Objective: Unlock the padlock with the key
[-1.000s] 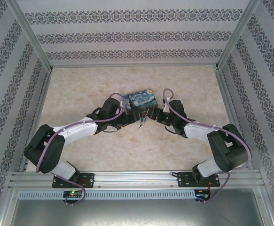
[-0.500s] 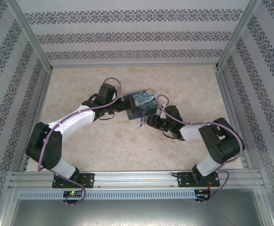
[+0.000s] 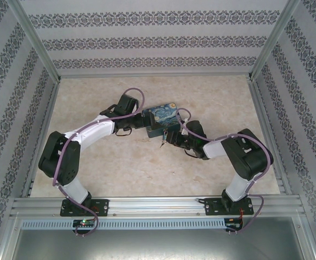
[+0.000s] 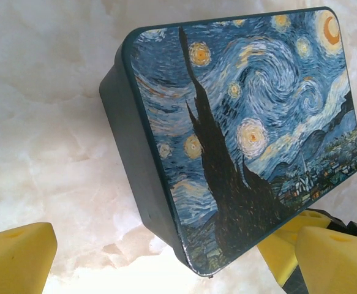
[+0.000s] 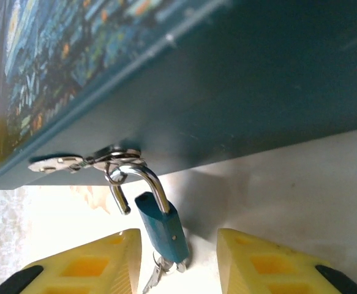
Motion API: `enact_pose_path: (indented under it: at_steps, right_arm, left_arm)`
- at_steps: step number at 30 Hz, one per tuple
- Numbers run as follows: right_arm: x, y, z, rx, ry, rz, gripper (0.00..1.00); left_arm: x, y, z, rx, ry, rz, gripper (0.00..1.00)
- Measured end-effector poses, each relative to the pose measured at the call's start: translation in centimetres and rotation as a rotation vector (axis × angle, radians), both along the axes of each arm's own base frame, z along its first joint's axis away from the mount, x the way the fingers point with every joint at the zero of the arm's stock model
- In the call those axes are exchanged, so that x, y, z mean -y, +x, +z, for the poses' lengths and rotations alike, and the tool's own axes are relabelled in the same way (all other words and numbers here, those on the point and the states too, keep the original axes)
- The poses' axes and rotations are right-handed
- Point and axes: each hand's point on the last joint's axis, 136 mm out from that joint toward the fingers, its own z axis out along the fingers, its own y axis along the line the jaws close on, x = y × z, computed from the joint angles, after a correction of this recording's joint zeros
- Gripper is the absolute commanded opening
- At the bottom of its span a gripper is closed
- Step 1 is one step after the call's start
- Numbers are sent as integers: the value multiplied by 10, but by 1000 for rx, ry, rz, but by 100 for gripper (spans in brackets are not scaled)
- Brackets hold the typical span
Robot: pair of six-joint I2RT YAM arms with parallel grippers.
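Left end effector [image 4: 175,245] gapes wide at the box [image 4: 245,122] corner. Right end effector [image 5: 178,245], spread, straddles the padlock [image 5: 163,229] hanging off the box, key [image 5: 155,274] in its underside.

The top camera looks steeply down from the near edge over the whole counter [image 3: 120,179]. Both wrist cameras sit close to the tin [image 3: 162,120], which all three views share.

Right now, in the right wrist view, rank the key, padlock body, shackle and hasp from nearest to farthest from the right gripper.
1. Key, low centre, hanging inside the right gripper.
2. Padlock body, just above the key.
3. Shackle, above the body.
4. Hasp, up left on the tin.
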Motion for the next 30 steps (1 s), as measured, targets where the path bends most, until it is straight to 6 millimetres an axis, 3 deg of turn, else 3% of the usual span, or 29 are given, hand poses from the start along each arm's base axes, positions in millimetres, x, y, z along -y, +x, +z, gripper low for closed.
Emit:
enact_pose_path:
  at_steps: [10, 21, 30]
  right_arm:
    - [-9, 2, -1, 22, 10, 17, 30]
    - [-13, 2, -3, 28, 21, 27, 3]
    - [-13, 1, -2, 23, 28, 19, 0]
  left_arm:
    - [-3, 2, -6, -14, 5, 8, 100]
    - [-2, 2, -7, -16, 3, 6, 100]
    - [-3, 2, -7, -15, 5, 6, 100]
